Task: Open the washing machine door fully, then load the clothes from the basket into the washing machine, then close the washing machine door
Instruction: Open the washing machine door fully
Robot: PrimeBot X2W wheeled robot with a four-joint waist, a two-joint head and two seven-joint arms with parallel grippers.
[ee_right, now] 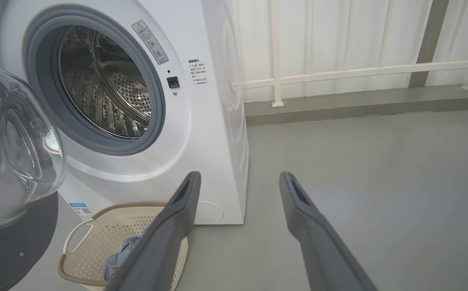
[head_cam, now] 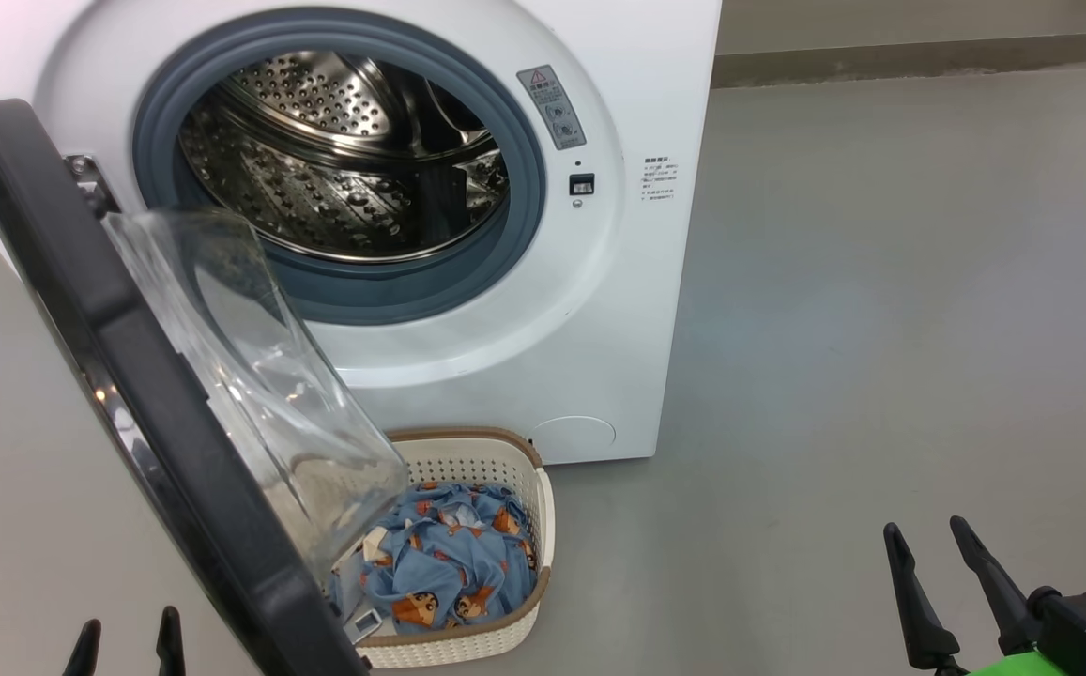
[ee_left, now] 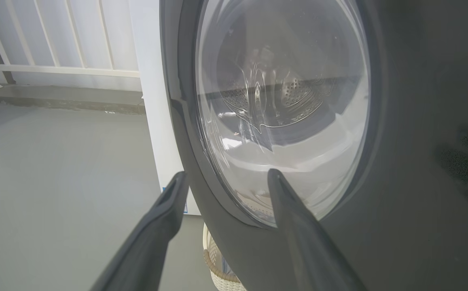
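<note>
The white washing machine [head_cam: 505, 357] stands with its steel drum [head_cam: 345, 160] exposed. Its door [head_cam: 120, 376], black-rimmed with a bulging glass bowl [head_cam: 261, 376], hangs swung out to the left, over the basket. The cream basket [head_cam: 496, 469] sits on the floor at the machine's foot, holding the light blue printed clothes [head_cam: 449, 563]. My left gripper [head_cam: 127, 643] is open at the lower left, outside the door; in the left wrist view its fingers [ee_left: 165, 218] straddle the door rim [ee_left: 217, 210]. My right gripper [head_cam: 927, 554] is open at the lower right, apart from the basket [ee_right: 96, 238] and machine [ee_right: 201, 133].
Grey floor [head_cam: 880, 329] stretches to the right of the machine. A low kerb [ee_right: 359, 105] with a white railing [ee_right: 359, 72] runs behind. Part of the basket is covered by the door's glass.
</note>
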